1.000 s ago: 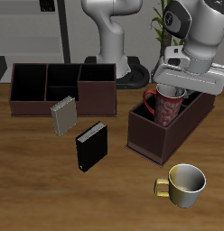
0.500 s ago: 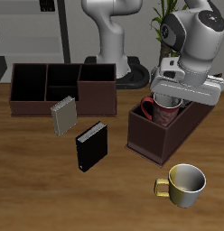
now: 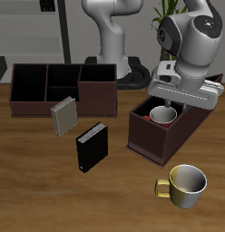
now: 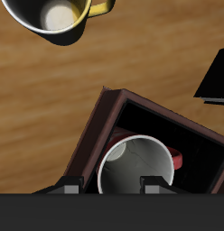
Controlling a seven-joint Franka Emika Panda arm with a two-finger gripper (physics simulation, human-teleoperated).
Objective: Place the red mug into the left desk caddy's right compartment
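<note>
The red mug [image 3: 161, 115] stands upright inside the right compartment [image 3: 146, 116] of the left desk caddy [image 3: 149, 142], the skewed dark brown box. Only its rim and white inside show above the walls. My gripper [image 3: 181, 101] hangs just above the mug, its jaws spread apart and not holding it. In the wrist view the mug [image 4: 136, 169] sits in the dark-walled section [image 4: 182, 126] of the caddy [image 4: 88, 144], directly under my gripper [image 4: 114, 187]; its red handle points towards the compartment's side wall.
A yellow-gold mug [image 3: 186, 183] stands near the table's front edge, and it shows in the wrist view [image 4: 54, 17]. A black book [image 3: 92, 148] and a grey book [image 3: 64, 116] stand mid-table. A second caddy [image 3: 51, 87] sits farther back.
The gripper came down with the red mug into the compartment, then the jaws spread and the mug dropped lower inside the caddy.
</note>
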